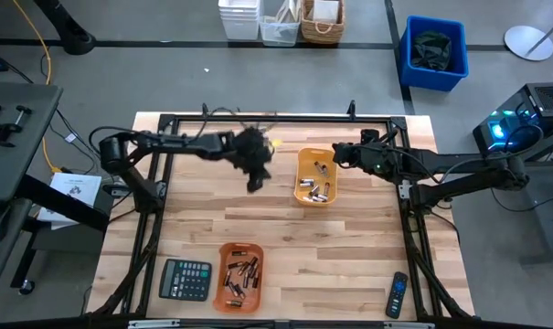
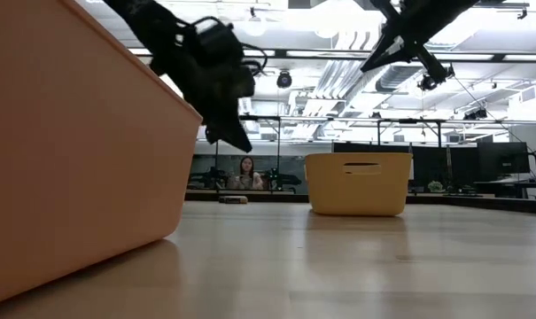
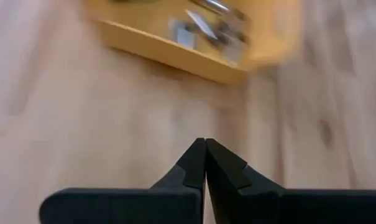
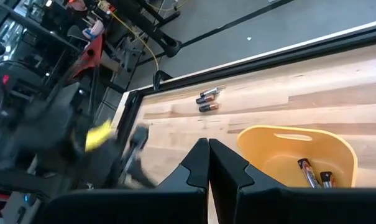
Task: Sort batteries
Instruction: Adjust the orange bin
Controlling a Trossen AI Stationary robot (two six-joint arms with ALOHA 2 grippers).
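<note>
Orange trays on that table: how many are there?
2. One tray sits toward the back, right of centre; the other tray is at the front edge, beside the calculator. Both hold batteries.

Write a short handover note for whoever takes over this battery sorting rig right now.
Left gripper: shut, empty as far as its wrist view shows, raised above the table left of the far orange tray.
Right gripper: shut, empty, beside the far tray's right edge.
Batteries: some in the far tray, more in the near orange tray, three loose ones near the table's far edge.
Done: both trays partly filled.
Left: at least the three loose cells.
</note>
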